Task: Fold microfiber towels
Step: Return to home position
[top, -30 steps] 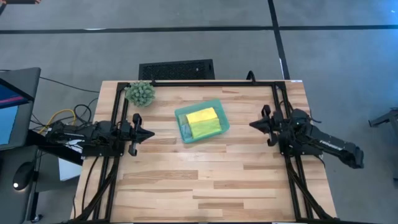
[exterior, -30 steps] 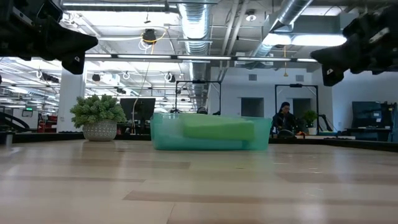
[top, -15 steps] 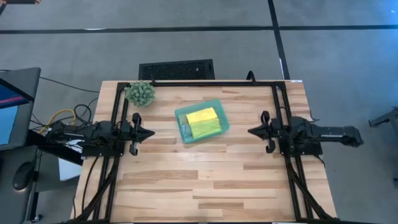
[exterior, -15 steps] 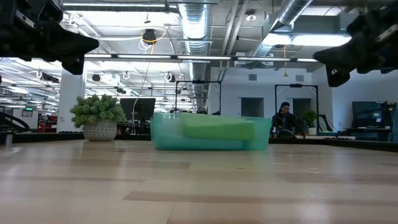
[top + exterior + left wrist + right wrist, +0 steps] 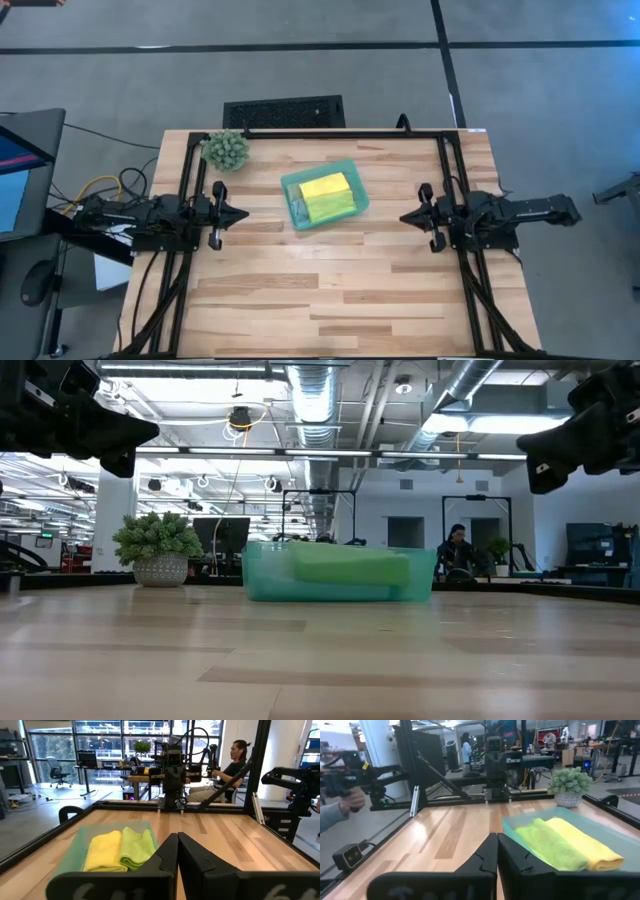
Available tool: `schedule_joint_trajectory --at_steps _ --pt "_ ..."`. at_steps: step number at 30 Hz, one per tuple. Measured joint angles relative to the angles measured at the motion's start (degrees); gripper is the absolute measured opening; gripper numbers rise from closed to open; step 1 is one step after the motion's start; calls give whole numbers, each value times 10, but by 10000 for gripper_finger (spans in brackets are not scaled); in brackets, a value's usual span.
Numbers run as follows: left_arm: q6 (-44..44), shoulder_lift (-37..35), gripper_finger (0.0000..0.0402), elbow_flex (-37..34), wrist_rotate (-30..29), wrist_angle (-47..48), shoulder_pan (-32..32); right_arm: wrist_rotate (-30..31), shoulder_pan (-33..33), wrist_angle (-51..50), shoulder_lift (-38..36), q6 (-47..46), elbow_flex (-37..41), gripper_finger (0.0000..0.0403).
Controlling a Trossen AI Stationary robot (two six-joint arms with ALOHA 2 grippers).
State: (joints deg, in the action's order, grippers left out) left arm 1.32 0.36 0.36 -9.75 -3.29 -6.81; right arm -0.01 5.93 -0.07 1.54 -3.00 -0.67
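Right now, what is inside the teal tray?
In the teal tray, a folded yellow towel and lime green towel lie side by side; a blue-grey cloth shows beside them.

A teal plastic tray (image 5: 318, 169) sits on the wooden table (image 5: 330, 290) between the jaws of the left gripper (image 5: 243, 213) and those of the right gripper (image 5: 404, 216), well apart from both. A spiky green plant ball (image 5: 226, 149) stands near the left jaws, off to their side. Far beyond the right jaws a person (image 5: 456, 550) sits
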Motion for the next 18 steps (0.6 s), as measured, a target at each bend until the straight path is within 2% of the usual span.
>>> schedule_joint_trajectory --at_steps 5,12,18 --pt "0 0 0 0 3 1 0 0 -4 0 0 -11 0 8" --pt "0 0 0 0 3 1 0 0 -5 0 0 -3 0 4" --pt "2 0 0 0 -1 0 0 0 -6 -1 0 5 0 27"
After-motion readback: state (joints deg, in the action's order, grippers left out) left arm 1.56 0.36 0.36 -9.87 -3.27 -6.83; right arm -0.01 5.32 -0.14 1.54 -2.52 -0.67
